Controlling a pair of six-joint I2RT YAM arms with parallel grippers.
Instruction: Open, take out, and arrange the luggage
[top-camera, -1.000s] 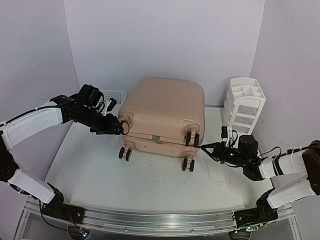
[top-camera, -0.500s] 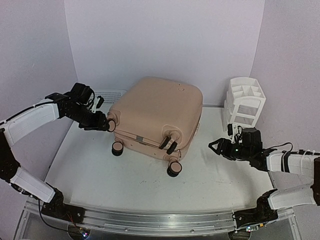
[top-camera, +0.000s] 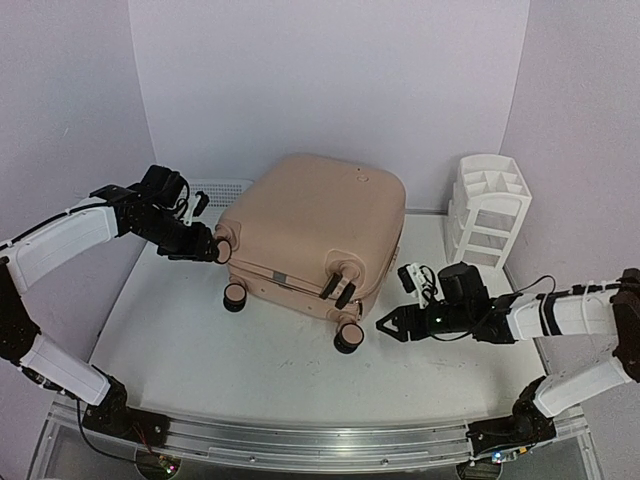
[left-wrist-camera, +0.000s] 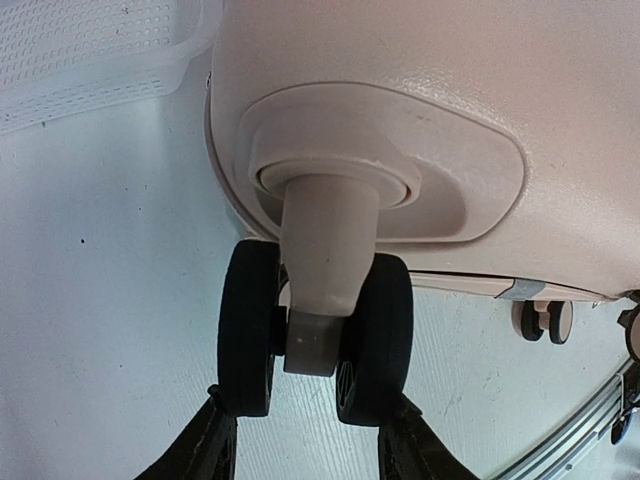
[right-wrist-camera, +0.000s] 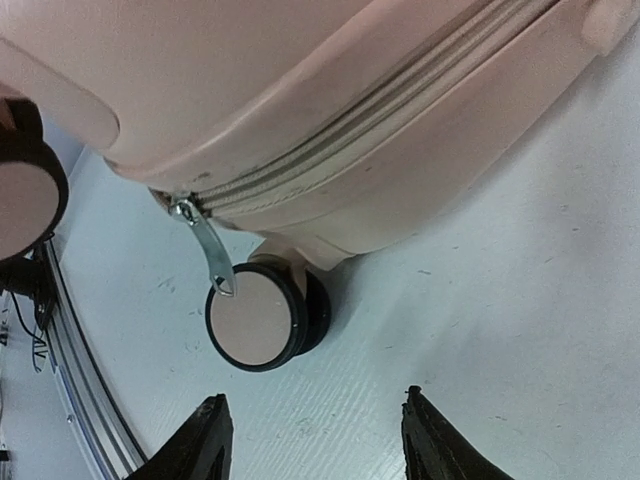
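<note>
The peach-pink luggage (top-camera: 315, 225) lies closed on the table, turned at an angle with its wheels toward me. My left gripper (top-camera: 215, 250) is at its left corner. In the left wrist view the gripper (left-wrist-camera: 308, 398) is shut on a twin black caster wheel (left-wrist-camera: 250, 330), one finger against each outer side. My right gripper (top-camera: 385, 328) hovers open just right of the front caster wheel (top-camera: 349, 338). The right wrist view shows that wheel (right-wrist-camera: 255, 320) and a metal zipper pull (right-wrist-camera: 210, 250) hanging from the closed zip, both beyond the gripper (right-wrist-camera: 315, 400), which holds nothing.
A white mesh basket (top-camera: 222, 190) sits behind the luggage's left corner, close to my left arm. A white drawer organizer (top-camera: 487, 210) stands at the back right. The metal rail (top-camera: 300, 435) runs along the near edge.
The luggage swung round, its wheel end moving left with my left gripper. My right gripper opened, came away from the luggage's right corner, then moved left toward the front wheel.
</note>
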